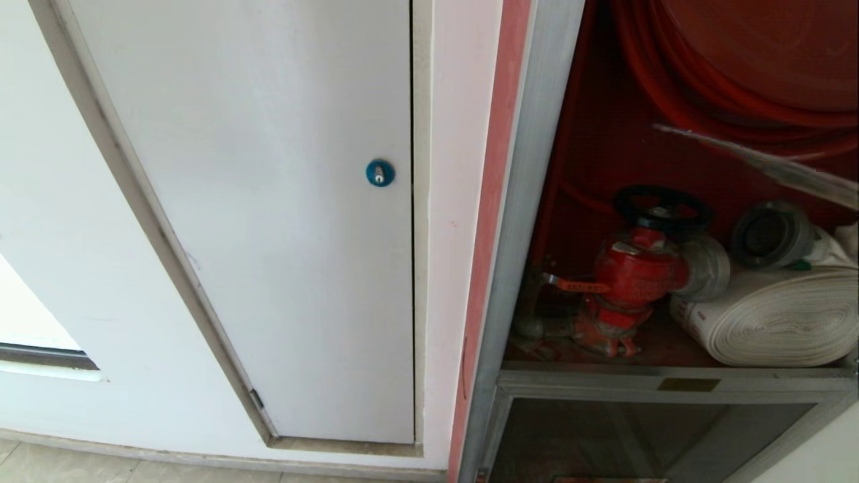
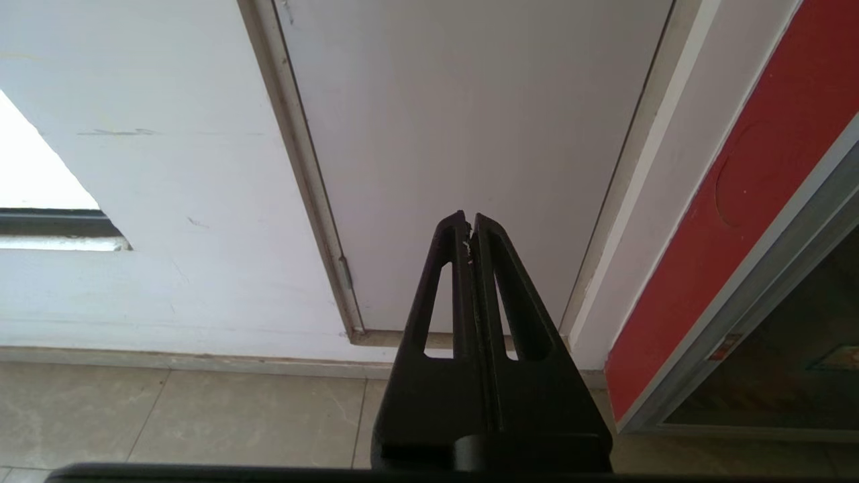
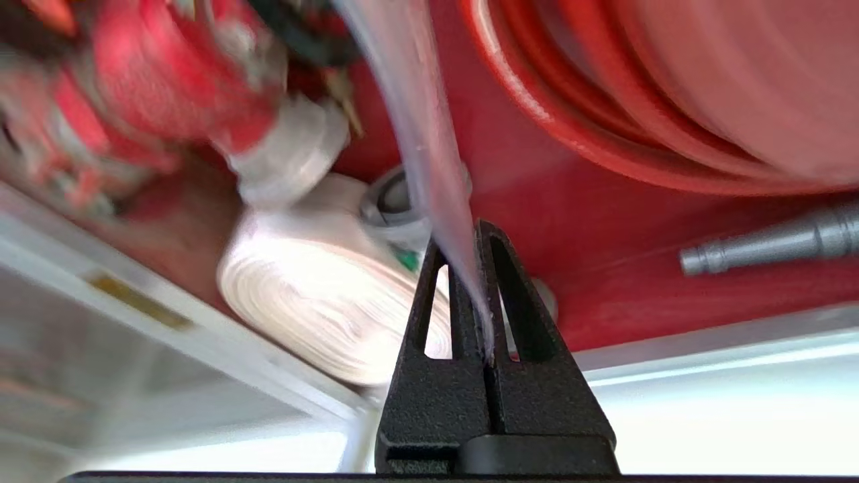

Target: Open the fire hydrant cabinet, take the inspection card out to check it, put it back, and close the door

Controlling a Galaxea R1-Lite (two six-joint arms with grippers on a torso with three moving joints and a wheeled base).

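The fire hydrant cabinet (image 1: 530,201) stands open at the right of the head view, red inside, with its hose reel (image 1: 738,60), red valve (image 1: 637,268) and white rolled hose (image 1: 778,315). The inspection card (image 1: 772,166) shows edge-on as a thin pale strip slanting in from the right, in front of the reel. In the right wrist view my right gripper (image 3: 463,241) is shut on the card (image 3: 423,134), which sticks out past the fingertips towards the valve (image 3: 168,80) and hose (image 3: 309,288). The cabinet's open door is out of view. My left gripper (image 2: 468,218) hangs shut and empty, low before the white wall.
A plain white panel door (image 1: 268,201) with a round blue lock (image 1: 380,172) fills the wall left of the cabinet. Below the cabinet's shelf sits a smaller dark glass panel (image 1: 637,436). A grey metal nozzle (image 3: 772,245) lies inside the cabinet. Beige floor tiles (image 2: 201,416) run below.
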